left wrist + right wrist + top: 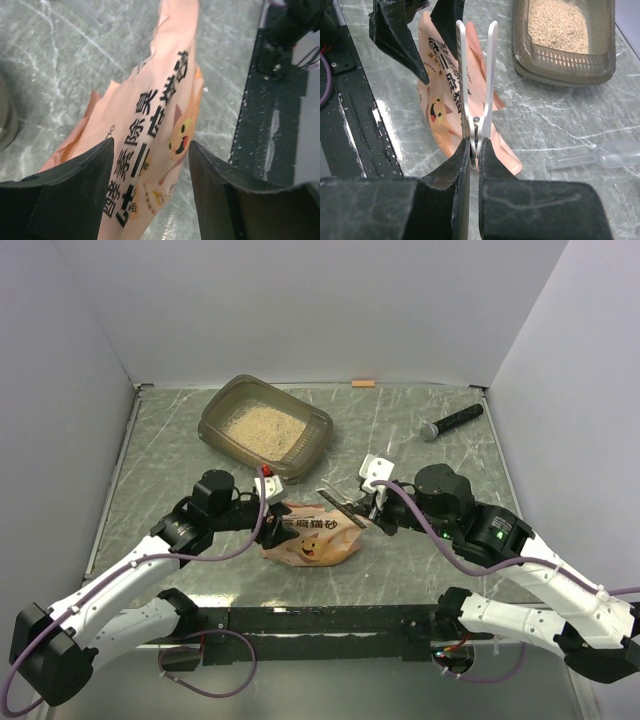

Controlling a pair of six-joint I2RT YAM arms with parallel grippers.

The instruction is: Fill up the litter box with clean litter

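Top external: litter box [212,432] at the back, slightly left of centre, with some clean litter [265,425] in it, pouch [312,540] lying near-centre, my left gripper [150,150] wide open astride it and right gripper [474,145] pinching a white scissor-like tool [492,65], so I reckon it's bag-opening, next clamp the pouch steady.
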